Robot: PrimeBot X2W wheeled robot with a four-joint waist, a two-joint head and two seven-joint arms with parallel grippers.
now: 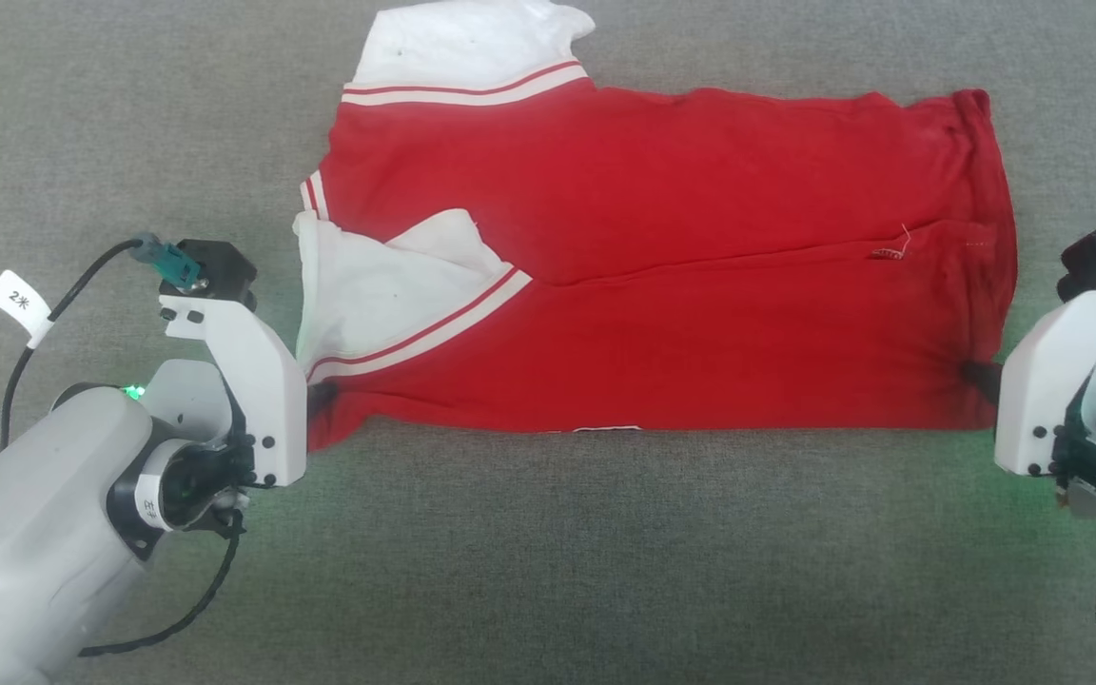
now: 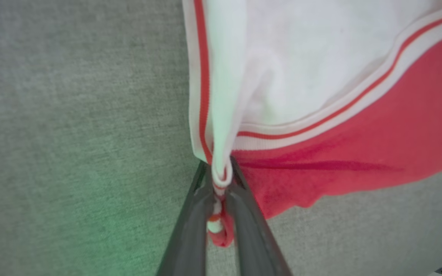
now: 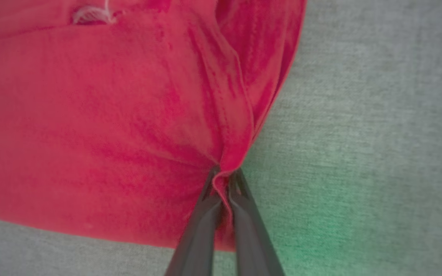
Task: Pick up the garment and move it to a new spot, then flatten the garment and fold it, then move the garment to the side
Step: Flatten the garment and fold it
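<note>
The garment point(image 1: 662, 276), a bright red shirt with white sleeves and red-and-white stripes, lies spread sideways on the grey surface, its near half folded over. My left gripper point(image 1: 320, 400) is shut on the garment's near left corner; the left wrist view shows the dark fingers point(image 2: 194, 214) pinching a bunch of white and red cloth point(image 2: 320, 76). At the near right corner my right gripper point(image 1: 981, 376) is shut on the hem; in the right wrist view its fingers point(image 3: 202, 222) clamp a fold of red cloth point(image 3: 109, 115).
Grey woven fabric point(image 1: 548, 571) covers the whole work surface around the shirt. My two pale forearms point(image 1: 44, 514) sit at the lower left and lower right. A black cable with a white tag point(image 1: 20, 304) loops by the left wrist.
</note>
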